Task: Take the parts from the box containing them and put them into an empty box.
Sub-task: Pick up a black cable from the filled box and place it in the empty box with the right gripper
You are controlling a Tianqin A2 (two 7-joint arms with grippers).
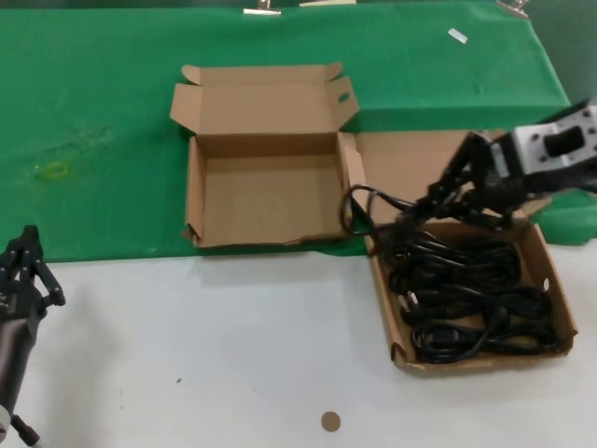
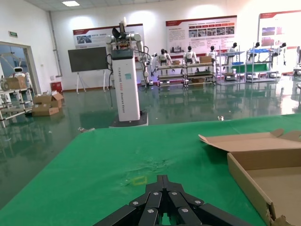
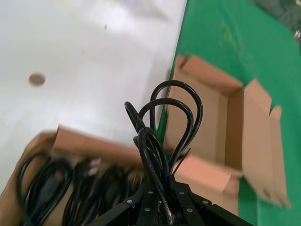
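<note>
The empty box (image 1: 261, 187), brown cardboard with its lid open and an oval hole in the flap, lies on the green cloth; it also shows in the right wrist view (image 3: 207, 117) and the left wrist view (image 2: 277, 174). The box containing them (image 1: 558, 308) sits to its right, holding several coiled black cables (image 1: 466, 299). My right gripper (image 1: 415, 213) is shut on one coiled black cable (image 1: 392, 201), held above that box's far left corner, loops hanging toward the empty box. In the right wrist view the cable (image 3: 149, 141) runs between the jaws. My left gripper (image 1: 28, 252) is shut, parked at the near left.
A green cloth (image 1: 93, 140) covers the far half of the table; the near half is white (image 1: 233, 327). A small brown disc (image 1: 330, 422) lies on the white part near the front edge. A white tag (image 1: 456, 35) lies on the far right of the cloth.
</note>
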